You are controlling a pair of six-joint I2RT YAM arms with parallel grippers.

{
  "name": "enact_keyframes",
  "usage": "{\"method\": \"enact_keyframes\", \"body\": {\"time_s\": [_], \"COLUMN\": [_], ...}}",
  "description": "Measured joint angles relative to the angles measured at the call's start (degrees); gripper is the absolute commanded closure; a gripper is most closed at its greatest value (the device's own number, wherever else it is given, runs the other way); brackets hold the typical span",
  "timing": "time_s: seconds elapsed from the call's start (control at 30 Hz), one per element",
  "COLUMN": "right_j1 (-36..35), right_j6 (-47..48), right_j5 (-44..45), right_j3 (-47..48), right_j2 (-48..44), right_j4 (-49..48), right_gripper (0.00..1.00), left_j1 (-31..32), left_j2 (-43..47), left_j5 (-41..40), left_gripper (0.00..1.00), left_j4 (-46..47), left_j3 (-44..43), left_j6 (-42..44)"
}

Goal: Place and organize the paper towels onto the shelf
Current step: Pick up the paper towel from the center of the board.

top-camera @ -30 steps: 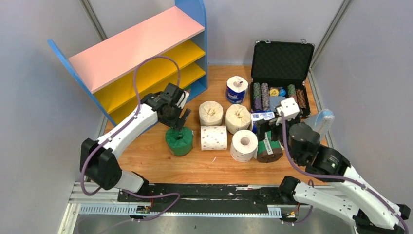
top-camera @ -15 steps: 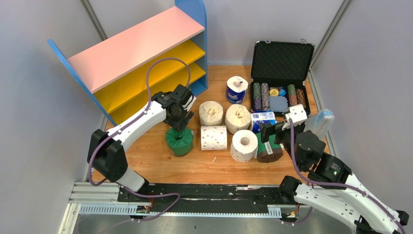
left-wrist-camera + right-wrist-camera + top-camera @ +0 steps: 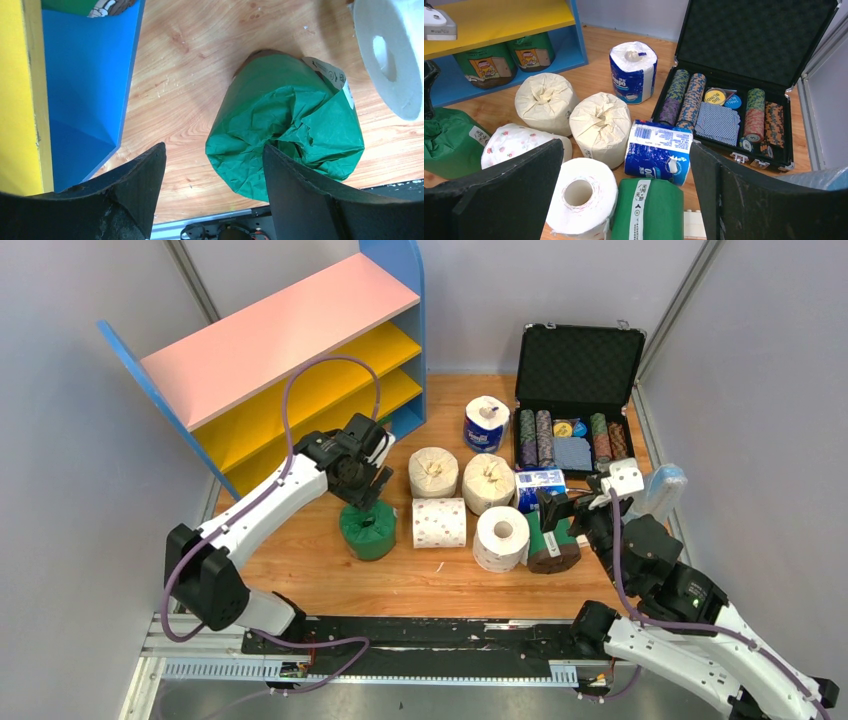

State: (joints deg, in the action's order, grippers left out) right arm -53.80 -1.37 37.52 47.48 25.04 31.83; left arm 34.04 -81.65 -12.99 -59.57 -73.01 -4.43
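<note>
Right wrist shows shelved green rolls under shelf.

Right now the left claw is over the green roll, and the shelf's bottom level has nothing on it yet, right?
Not quite. The left claw is over the green roll, but the shelf's bottom level already holds two green rolls, as the right wrist view shows.

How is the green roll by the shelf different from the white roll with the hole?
The green roll is wrapped in crinkly green paper; the white roll is bare. The green roll's top is twisted shut, while the white roll shows an open hole. Both stand upright on the table.
</note>
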Motion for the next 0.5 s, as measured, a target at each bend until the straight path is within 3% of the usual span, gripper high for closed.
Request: {"method": "enact_keyframes", "body": {"time_s": [0.5], "right_j1": [0.0], "right_j6": [-0.02], "right_j5": [0.04], "right_j3": [-1.38], "right_j2": [-2.69], "right_j4": [-1.33], "right_gripper": [0.0], "left_j1": [0.02], "left_j2": [-3.93], "left_j5": [0.63], "left_gripper": [0.4], "left_j4": [1.81], "left_j3": [3.56], "left_j6": [-1.09]}}
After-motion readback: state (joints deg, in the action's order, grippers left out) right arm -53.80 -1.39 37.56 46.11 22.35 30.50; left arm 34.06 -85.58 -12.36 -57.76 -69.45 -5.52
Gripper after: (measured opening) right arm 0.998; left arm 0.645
